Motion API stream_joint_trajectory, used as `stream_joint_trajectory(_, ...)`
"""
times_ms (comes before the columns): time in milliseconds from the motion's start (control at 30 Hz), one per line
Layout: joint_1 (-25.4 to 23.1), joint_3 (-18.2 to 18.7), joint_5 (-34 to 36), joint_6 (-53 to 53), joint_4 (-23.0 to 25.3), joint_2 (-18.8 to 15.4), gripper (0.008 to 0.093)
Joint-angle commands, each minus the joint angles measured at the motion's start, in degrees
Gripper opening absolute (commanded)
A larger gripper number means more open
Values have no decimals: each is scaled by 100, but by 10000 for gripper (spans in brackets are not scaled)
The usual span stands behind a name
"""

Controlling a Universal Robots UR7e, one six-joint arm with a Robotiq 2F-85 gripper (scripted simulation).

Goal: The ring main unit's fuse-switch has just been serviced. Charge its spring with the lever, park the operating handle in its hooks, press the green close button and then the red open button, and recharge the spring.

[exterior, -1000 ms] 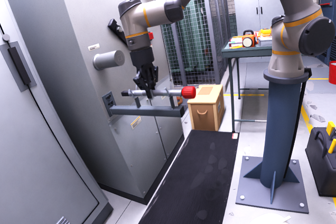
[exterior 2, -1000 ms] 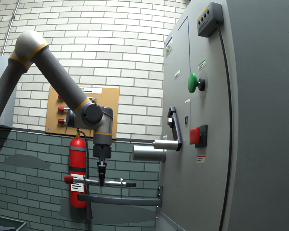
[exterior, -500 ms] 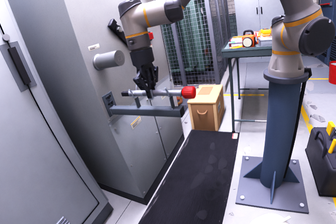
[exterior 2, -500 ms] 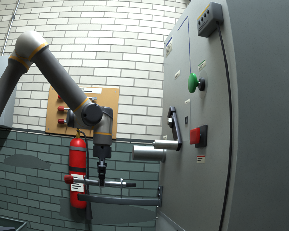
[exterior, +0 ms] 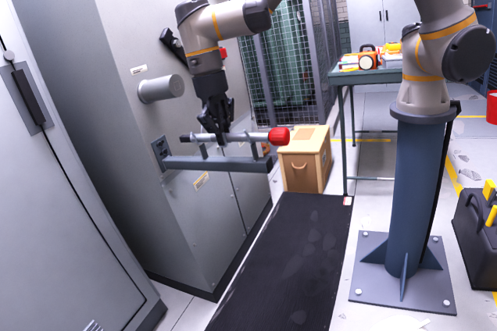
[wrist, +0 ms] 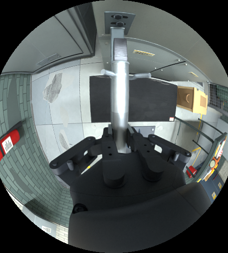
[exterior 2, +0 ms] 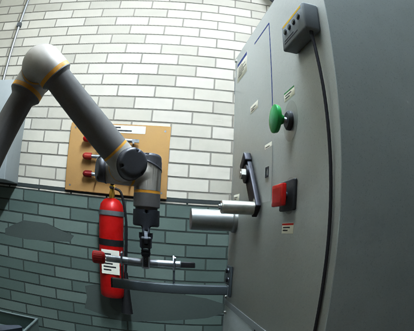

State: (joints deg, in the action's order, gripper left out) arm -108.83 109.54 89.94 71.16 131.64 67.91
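My gripper [exterior: 219,137] [exterior 2: 145,262] [wrist: 120,139] points straight down over the bracket on the cabinet's front. The operating handle [exterior: 233,137] [exterior 2: 143,261] [wrist: 119,99], a steel bar with a red knob, is clamped between its fingers near mid-length. The bar lies level in the two hooks of the grey bracket arm [exterior: 216,164] [exterior 2: 169,287]. Its dark tip points at the cabinet. Higher on the panel are the black charging lever [exterior 2: 250,183] with its steel grip, the green button [exterior 2: 276,118] and the red button [exterior 2: 279,194].
The steel socket cylinder [exterior: 161,88] [exterior 2: 213,219] juts from the panel just above the handle. A cardboard box [exterior: 306,158] stands by the cabinet. A black mat [exterior: 292,257] covers the floor. A fire extinguisher [exterior 2: 111,246] hangs on the wall behind. My pedestal [exterior: 415,195] and a toolbox [exterior: 485,238] stand farther out.
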Motion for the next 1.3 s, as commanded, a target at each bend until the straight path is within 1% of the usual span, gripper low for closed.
stream_joint_trajectory(0,1,1,7,2,-1,3,260)
stream_joint_trajectory(433,1,1,6,2,-2,2,520)
stream_joint_trajectory(867,1,-5,6,2,-17,15,520)
stream_joint_trajectory(1267,1,-89,6,2,-245,164,520)
